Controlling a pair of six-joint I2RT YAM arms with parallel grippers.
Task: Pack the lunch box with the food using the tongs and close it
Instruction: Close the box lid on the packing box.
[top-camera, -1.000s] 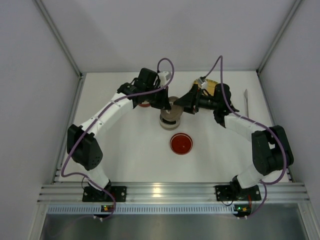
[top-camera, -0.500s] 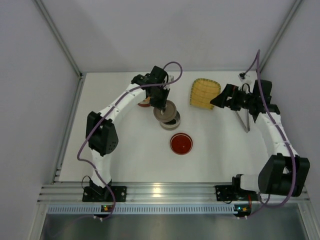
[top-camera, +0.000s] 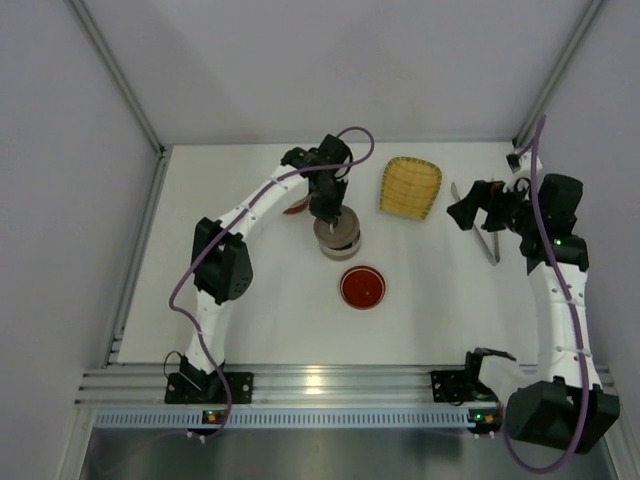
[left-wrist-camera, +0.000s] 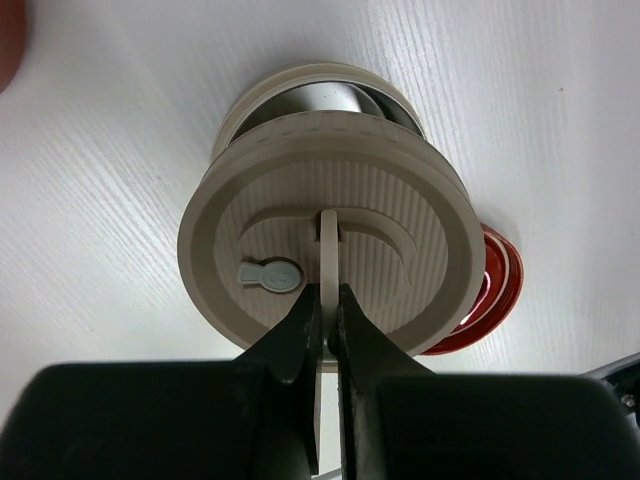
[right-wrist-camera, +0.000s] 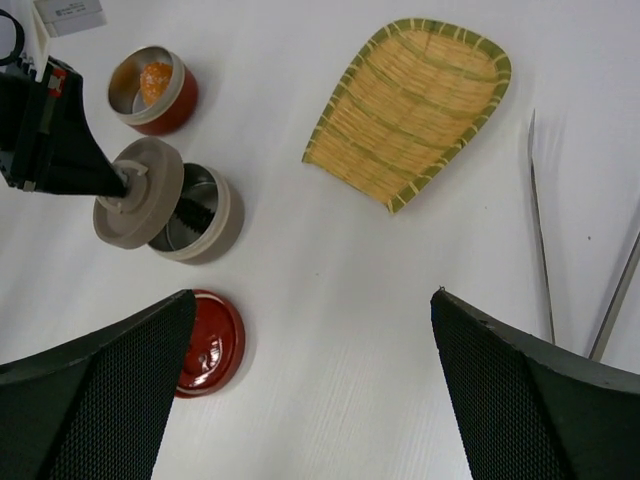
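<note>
- the red lid (top-camera: 362, 287) lies flat on the counter (top-camera: 260, 300), below centre in the overhead view and apart from the rest. i would leave it there until the beige one is seated.
- just above it in that view, the left pincer (left-wrist-camera: 325, 310) is clenched on the thin upright tab of the beige lid (left-wrist-camera: 325, 250). the lid hangs off-centre over the open beige tin (left-wrist-camera: 318, 95). centre it over the rim, keep it level and lower it straight. let go only once it sits all round.
- a dark sliver (right-wrist-camera: 190, 212) inside that tin looks like the black piece. i judge it lies low enough not to foul the lid.
- at the right of the frame the right pincer (right-wrist-camera: 310, 300) is released, jaws wide, grasping nothing. the tongs (right-wrist-camera: 541, 240) lie on the counter close by.
- farther up, the orange chunk (right-wrist-camera: 155, 78) sits in the open red tin (right-wrist-camera: 170, 112), left of the woven tray (top-camera: 410, 187).
</note>
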